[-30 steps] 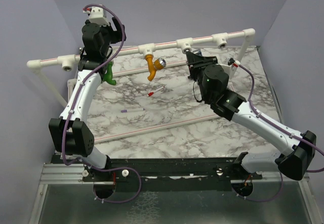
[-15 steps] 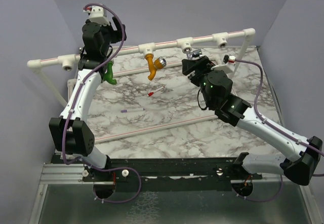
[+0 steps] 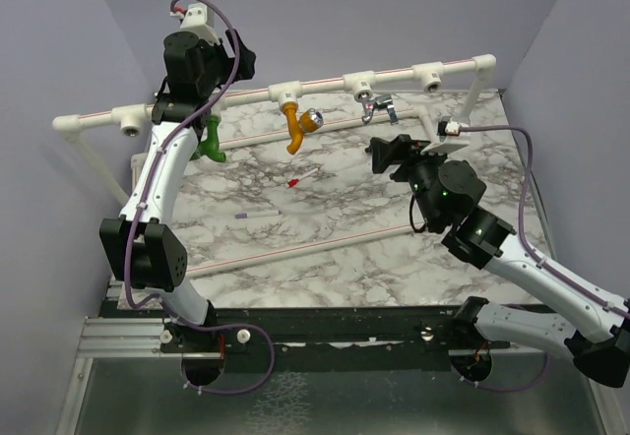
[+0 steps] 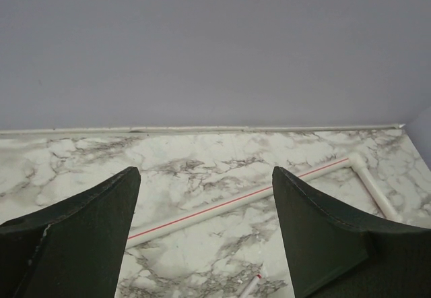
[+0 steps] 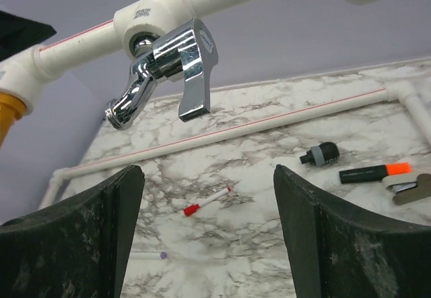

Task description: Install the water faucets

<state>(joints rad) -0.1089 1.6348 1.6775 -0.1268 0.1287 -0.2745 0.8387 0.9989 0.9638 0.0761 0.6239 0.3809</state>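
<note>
Plainly, both grippers stood wide with nothing between their fingers. The left gripper (image 4: pixel 203 173) was held high at the rear left. Its wrist view showed the 2 dark fingers (image 4: pixel 74 237) spread over the marble table (image 3: pixel 325 258) and the lilac back wall (image 4: pixel 215 48). The right gripper (image 5: pixel 202 171) sat lower, near the middle right of the table, below and apart from the white pipe rail (image 3: pixel 325 85), its 2 fingers likewise spread and empty.

All 3 water faucets were up at the rail. The grey metal faucet (image 5: pixel 165 65) sat with its stem in a white tee joint (image 5: pixel 143 30), spout angled down to the left and lever hanging down. In the right wrist view it was above the fingertips and touched neither. The mustard-orange faucet (image 3: pixel 294 127) hung from the next tee to the left, its silver knob (image 3: pixel 315 120) facing right. The green faucet (image 3: pixel 211 146) hung further left, just beside the left arm (image 3: pixel 162 174), which hid its joint with the rail, so I could not tell how it was seated. 1 more tee (image 3: pixel 429 78), to the right of the grey faucet, showed an open socket.

On the marble lay a red-tipped stick (image 5: pixel 210 200), a purple-tipped stick (image 3: pixel 258 215), an orange-tipped marker (image 5: pixel 374 173) and a small black cap (image 5: pixel 322 154), all well apart from both grippers.
</note>
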